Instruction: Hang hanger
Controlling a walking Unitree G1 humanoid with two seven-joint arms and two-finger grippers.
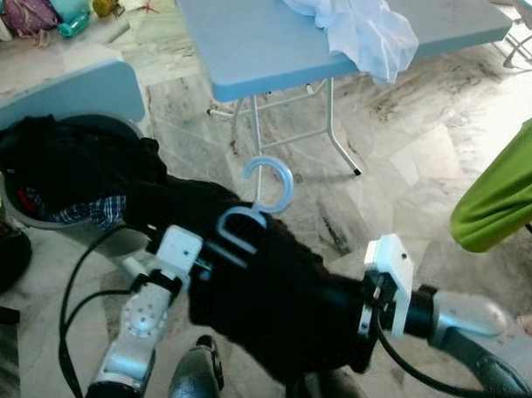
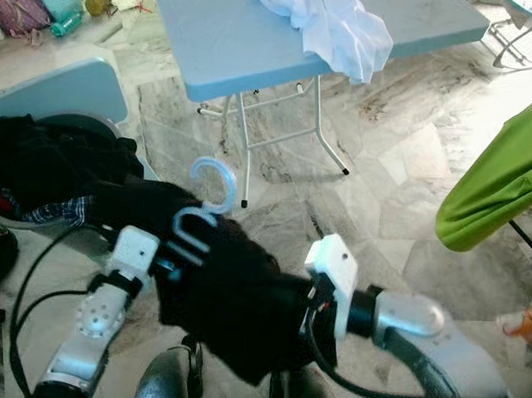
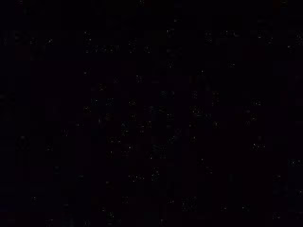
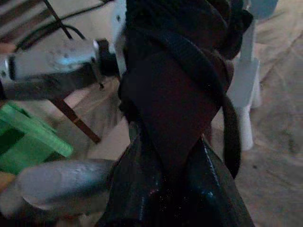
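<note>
Though the hanger (image 1: 266, 195) is light, stiff plastic, the black garment (image 1: 269, 295) draped on it is limp, so hold the rigid neck. It hangs between both arms above the floor (image 1: 396, 159); either pincer's grip is buried in cloth, impossible to tell.

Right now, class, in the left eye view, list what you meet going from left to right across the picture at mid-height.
laundry basket → light blue hanger hook → folding table leg → green garment
</note>
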